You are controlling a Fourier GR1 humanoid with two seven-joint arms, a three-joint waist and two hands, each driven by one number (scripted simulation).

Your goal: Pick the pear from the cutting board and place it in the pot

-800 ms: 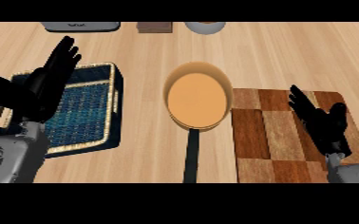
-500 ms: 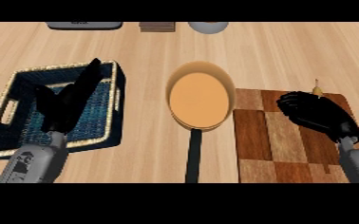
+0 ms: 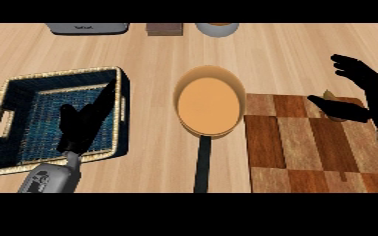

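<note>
At far right edge of cutting board [image 3: 295, 145]: pear [image 3: 330, 96], only a small tan-brown sliver visible with a pointed tip at top, remainder hidden behind right hand [image 3: 353, 92]. Skin colour dull yellowish brown; no markings discernible. Right hand black, fingers spread apart above the fruit and thumb reaching under it toward the left, cupped about the pear; actual contact not determinable. Cutting board of chequered light and dark wood blocks, flat on counter [image 3: 148, 50]. Just left of board, touching or nearly touching its edge: pot [image 3: 210, 105], round, orange-tan interior, long dark handle running toward lower edge. Left of pot, across a clear gap of bare counter: blue woven basket [image 3: 22, 87] with pale wicker rim. Left hand [image 3: 85, 122] black, over basket's right side, fingers straight and pressed together, pointing up and right, holding nothing. Along far edge of counter: grey appliance [image 3: 87, 28] bearing dark lettering, not legible; brown block [image 3: 164, 28]; pale bowl [image 3: 216, 29].
</note>
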